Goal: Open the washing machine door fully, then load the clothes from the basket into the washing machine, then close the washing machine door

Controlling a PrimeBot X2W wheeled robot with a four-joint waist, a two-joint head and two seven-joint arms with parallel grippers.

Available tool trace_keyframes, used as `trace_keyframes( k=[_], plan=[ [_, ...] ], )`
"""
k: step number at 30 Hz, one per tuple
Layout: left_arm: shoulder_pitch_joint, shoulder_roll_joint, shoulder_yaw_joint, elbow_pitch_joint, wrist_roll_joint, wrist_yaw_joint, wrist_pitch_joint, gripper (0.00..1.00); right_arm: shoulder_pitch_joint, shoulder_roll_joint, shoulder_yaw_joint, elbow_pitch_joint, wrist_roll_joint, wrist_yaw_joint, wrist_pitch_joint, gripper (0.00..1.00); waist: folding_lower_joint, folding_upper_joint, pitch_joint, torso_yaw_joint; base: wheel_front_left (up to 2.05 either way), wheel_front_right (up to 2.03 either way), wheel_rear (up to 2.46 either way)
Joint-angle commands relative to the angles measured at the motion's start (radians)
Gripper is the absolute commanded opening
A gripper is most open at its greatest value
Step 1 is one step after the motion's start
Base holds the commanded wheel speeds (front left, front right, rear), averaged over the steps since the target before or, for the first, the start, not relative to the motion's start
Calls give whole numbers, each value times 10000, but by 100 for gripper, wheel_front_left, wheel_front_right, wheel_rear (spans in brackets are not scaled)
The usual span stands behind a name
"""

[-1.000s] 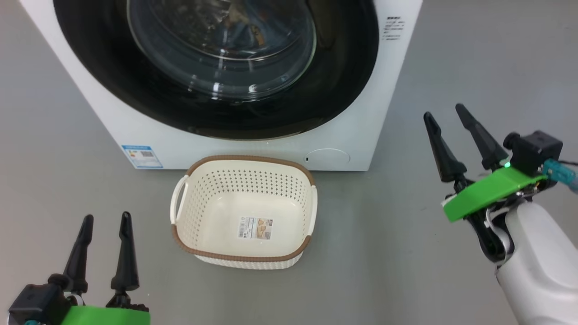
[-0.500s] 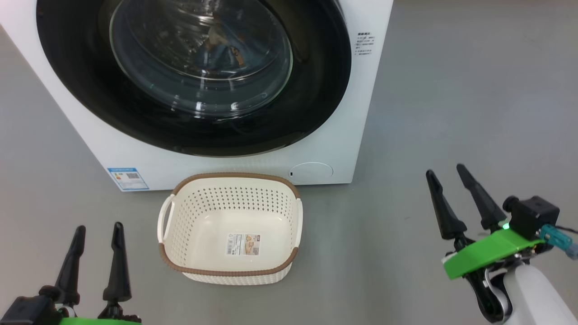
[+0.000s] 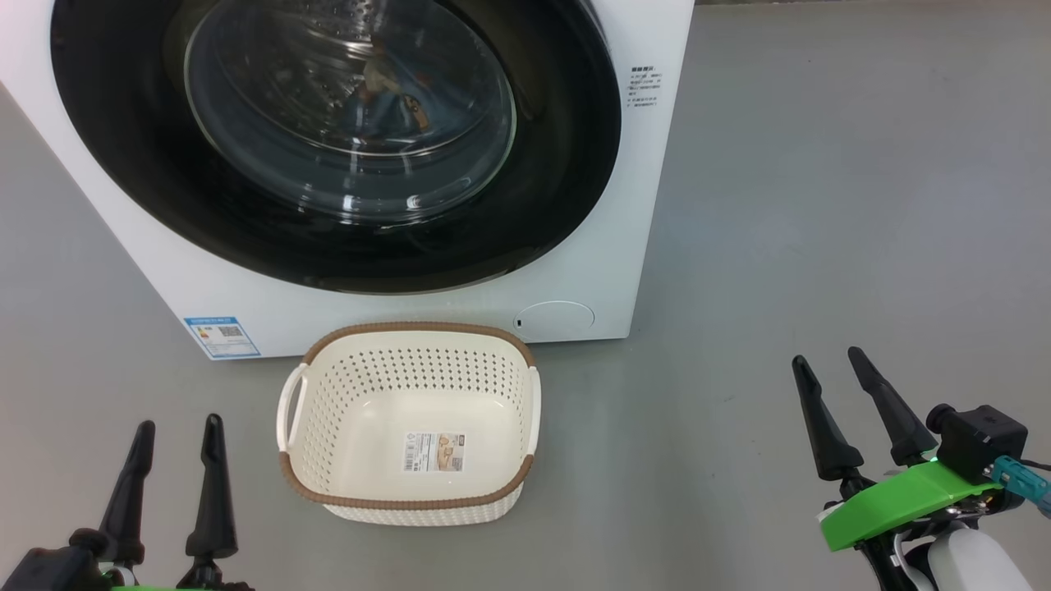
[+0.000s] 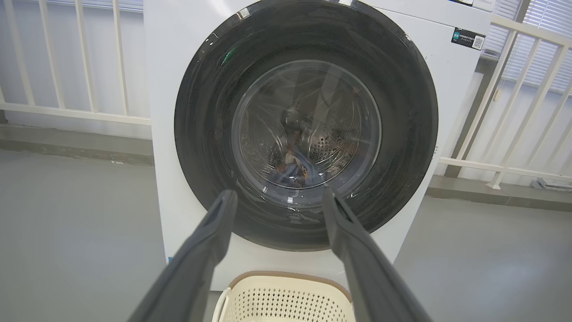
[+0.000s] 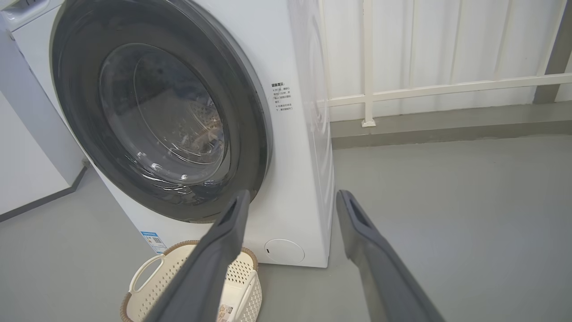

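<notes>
Nearby — basket (image 3: 408,501) beside left claw (image 3: 180,423)

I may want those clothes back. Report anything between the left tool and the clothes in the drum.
The closed door: the clothes lie behind it. Nothing else shows between the open left tool and the door.

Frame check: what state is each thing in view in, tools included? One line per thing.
Round black-rimmed glass washing machine door, shut.
Light blue printed clothes, inside the drum, behind the door's glass.
Cream perforated plastic basket with brown rim, upright on the floor, empty.
Left tool, open, holding nothing.
Right tool, open, holding nothing.
</notes>
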Motion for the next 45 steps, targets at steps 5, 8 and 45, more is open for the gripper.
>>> trace_keyframes(
  k=[5, 8, 45],
  plan=[
    [-142, 266, 270, -241, -105, -33, -80, 100, 74, 25, 127, -245, -224, -25, -48, 100, 0, 0, 16, 32, 0, 0, 0],
    [-129, 272, 256, -210, -95, -33, -80, 100, 65, 38, 133, -225, -270, -25, -48, 100, 0, 0, 5, 45, 0, 0, 0],
    [102, -168, -258, 628, -155, 2, 74, 0, 325, 297, 53, 547, -191, 2, 29, 0, 0, 0, -7, 122, 0, 0, 0]
  ],
)
